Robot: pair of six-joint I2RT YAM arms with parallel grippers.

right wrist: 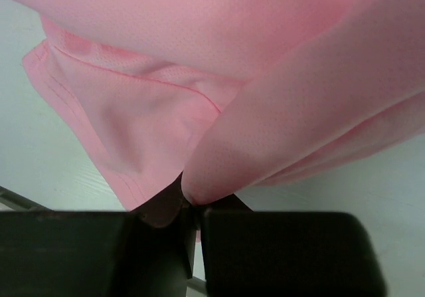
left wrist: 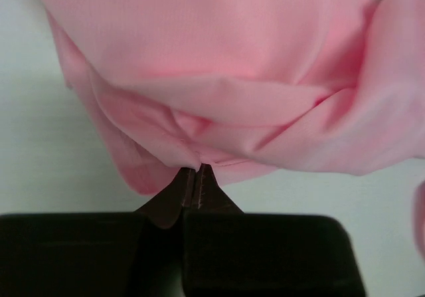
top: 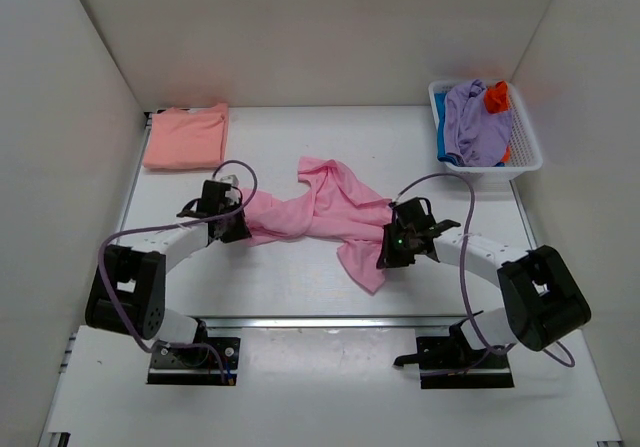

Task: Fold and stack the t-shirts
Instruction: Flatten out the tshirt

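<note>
**Both hands pinched shut on a limp pink shirt**

The light pink soft cloth t-shirt (top: 320, 207) lies crumpled and twisted across the middle of the white table (top: 280, 287), strung out between the two arms. The left hand (left wrist: 194, 177) is closed tight, its tips nipping a small bunched fold at the shirt's left end. The right hand (right wrist: 189, 200) is closed too, on a rolled fold near a stitched hem at the right end.

From here the cloth looks thin, light and thoroughly floppy. It ropes up wherever nothing supports it, so I'd expect it to sag and twist between the hands instead of keeping a shape. A firm pinch should hold it, but a grip on a bunched fold won't spread it flat. The hem corners or shoulders look like better places to take it.

A folded salmon-peach t-shirt (top: 186, 137) sits at the far left. A lavender t-shirt (top: 475, 117), an orange t-shirt (top: 497, 97) and a blue t-shirt (top: 441, 145) are heaped in the white plastic slatted basket (top: 527, 137).
</note>
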